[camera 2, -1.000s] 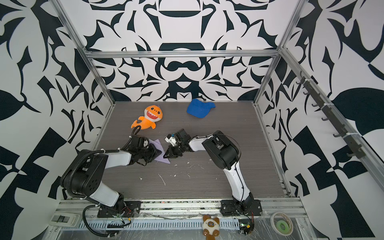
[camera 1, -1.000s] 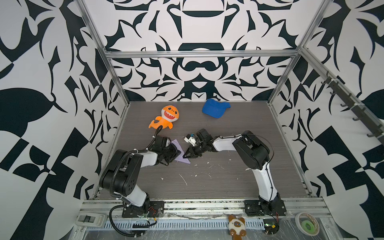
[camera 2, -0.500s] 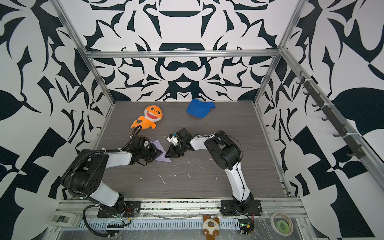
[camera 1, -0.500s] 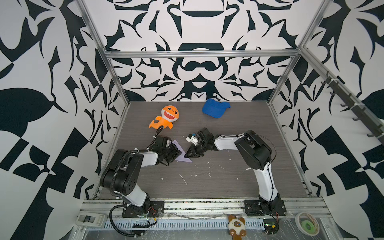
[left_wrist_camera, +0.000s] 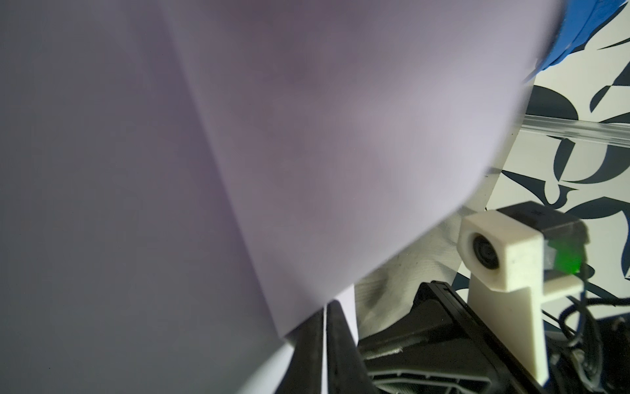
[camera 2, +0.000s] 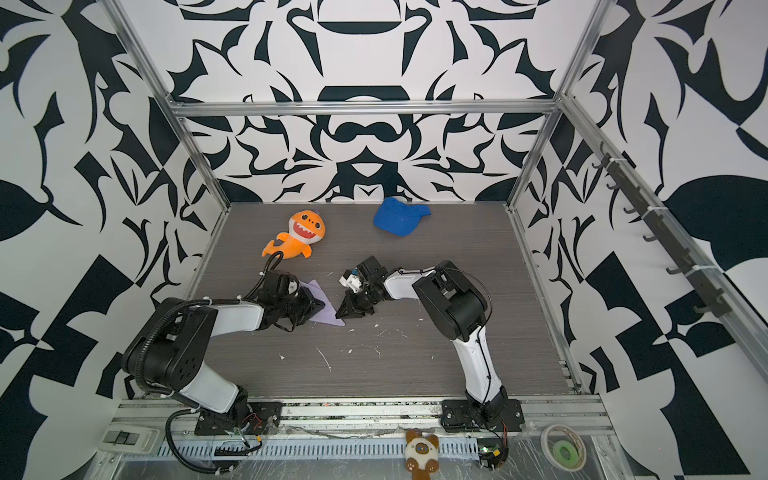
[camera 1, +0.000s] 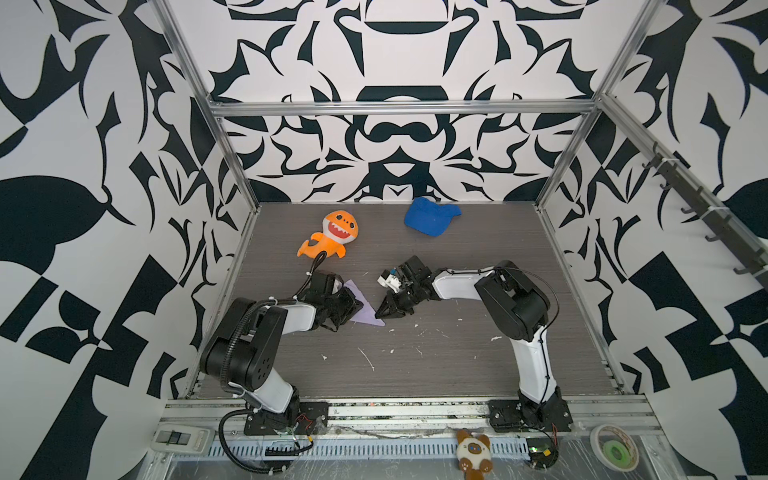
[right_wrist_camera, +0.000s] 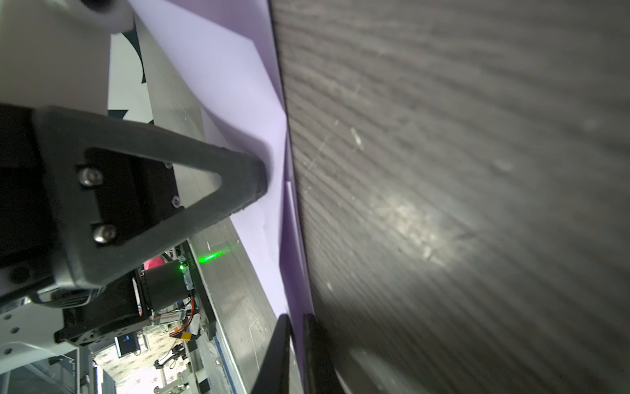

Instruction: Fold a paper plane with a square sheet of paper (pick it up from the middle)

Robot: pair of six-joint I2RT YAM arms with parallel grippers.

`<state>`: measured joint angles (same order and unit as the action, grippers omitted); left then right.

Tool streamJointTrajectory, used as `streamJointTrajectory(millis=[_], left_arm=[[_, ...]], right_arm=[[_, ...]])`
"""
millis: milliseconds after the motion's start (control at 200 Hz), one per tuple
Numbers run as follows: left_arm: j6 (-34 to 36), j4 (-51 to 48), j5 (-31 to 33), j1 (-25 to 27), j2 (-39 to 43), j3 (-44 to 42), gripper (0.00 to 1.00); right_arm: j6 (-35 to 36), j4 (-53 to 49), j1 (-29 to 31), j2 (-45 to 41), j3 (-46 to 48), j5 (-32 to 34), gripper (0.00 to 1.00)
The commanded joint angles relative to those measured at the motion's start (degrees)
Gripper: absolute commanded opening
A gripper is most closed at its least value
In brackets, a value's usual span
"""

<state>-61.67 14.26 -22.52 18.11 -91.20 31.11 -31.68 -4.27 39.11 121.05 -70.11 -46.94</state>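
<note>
The sheet of paper is pale lavender and folded into a pointed triangle, low over the grey table. My left gripper is shut on its left part. In the left wrist view the paper fills most of the picture, and a thin layer runs between the closed left gripper. My right gripper is shut on the paper's near pointed end. The right wrist view shows a purple edge pinched in the right gripper, with the left gripper's finger against the sheet.
An orange plush shark lies behind the left arm and a blue cap sits at the back. White scraps dot the grey table. Metal cage posts and patterned walls close in the sides.
The right arm's elbow has drifted slightly to the right. Both grippers stay at the paper, which has hardly moved.
</note>
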Motion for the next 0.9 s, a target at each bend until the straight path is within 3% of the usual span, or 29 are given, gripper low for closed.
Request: streamJointTrajectory(millis=[0, 125, 270, 420, 680, 895], left_arm=[[-0.29, -3.95, 3.54, -0.11, 0.26, -1.23, 0.10], [-0.29, -3.80, 3.32, -0.12, 0.08, -1.23, 0.10], [-0.21, -3.84, 3.23, -0.12, 0.01, -1.11, 0.10], [-0.15, -3.82, 3.01, -0.13, -0.08, -0.90, 0.10], [0.06, -4.12, 3.10, -0.13, 0.17, -0.97, 0.09], [0.15, -4.07, 3.25, -0.17, 0.15, -1.06, 0.09]], right_arm=[[2.59, -8.52, -0.09, 1.92, 1.55, 6.48, 0.10], [1.56, -4.94, -0.09, -1.97, 1.97, 5.81, 0.13], [1.77, -3.08, -0.09, -8.93, 1.91, 8.67, 0.24], [1.48, -2.65, 0.32, -9.31, 0.51, 8.35, 0.27], [-1.64, 0.27, 3.43, -4.33, -3.89, 4.25, 0.10], [-3.33, 1.63, 3.27, -2.20, -4.95, 4.90, 0.05]])
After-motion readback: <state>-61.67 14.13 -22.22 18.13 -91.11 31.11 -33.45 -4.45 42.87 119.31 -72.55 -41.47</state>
